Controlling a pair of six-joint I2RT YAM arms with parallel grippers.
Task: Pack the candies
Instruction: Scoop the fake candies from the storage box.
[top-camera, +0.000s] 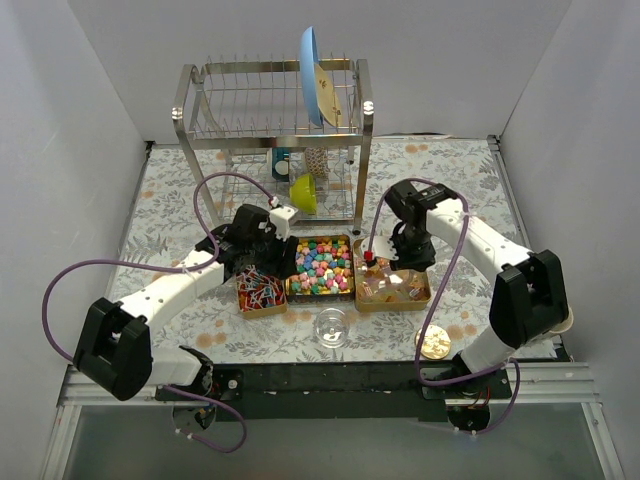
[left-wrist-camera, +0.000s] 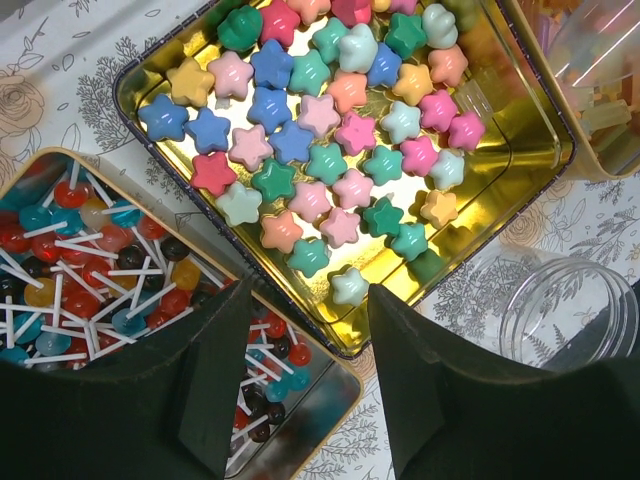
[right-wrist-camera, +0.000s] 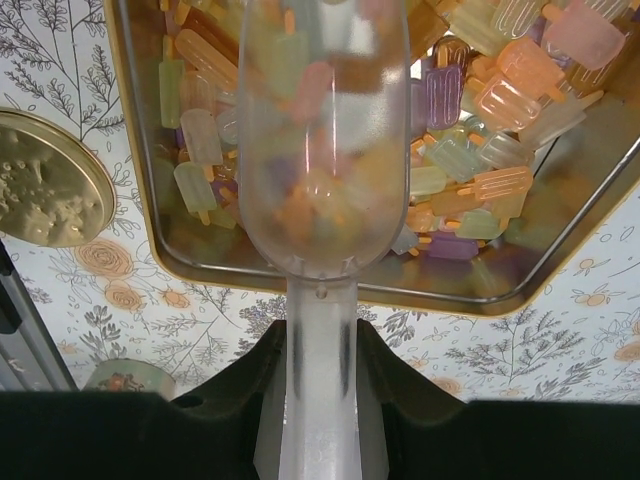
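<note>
Three gold tins hold the candies. Lollipops (left-wrist-camera: 95, 255) fill the left tin (top-camera: 260, 292). Pastel star-shaped sweets (left-wrist-camera: 320, 120) lie in the middle tin (top-camera: 321, 268). Translucent popsicle-shaped ones (right-wrist-camera: 490, 90) fill the right tin (top-camera: 392, 287). My left gripper (left-wrist-camera: 310, 300) hangs open and empty over the near corners of the left and middle tins (top-camera: 272, 250). My right gripper (right-wrist-camera: 320, 335) is shut on the handle of a clear plastic scoop (right-wrist-camera: 322, 150). The scoop's bowl sits over the right tin. Whether sweets lie inside it is blurred.
An empty clear jar (top-camera: 331, 327) stands in front of the tins (left-wrist-camera: 570, 305). A round gold lid (top-camera: 434, 344) lies at the near right (right-wrist-camera: 45, 180). A metal dish rack (top-camera: 270, 110) with a blue plate (top-camera: 312, 75) and a green bowl (top-camera: 304, 192) stands at the back.
</note>
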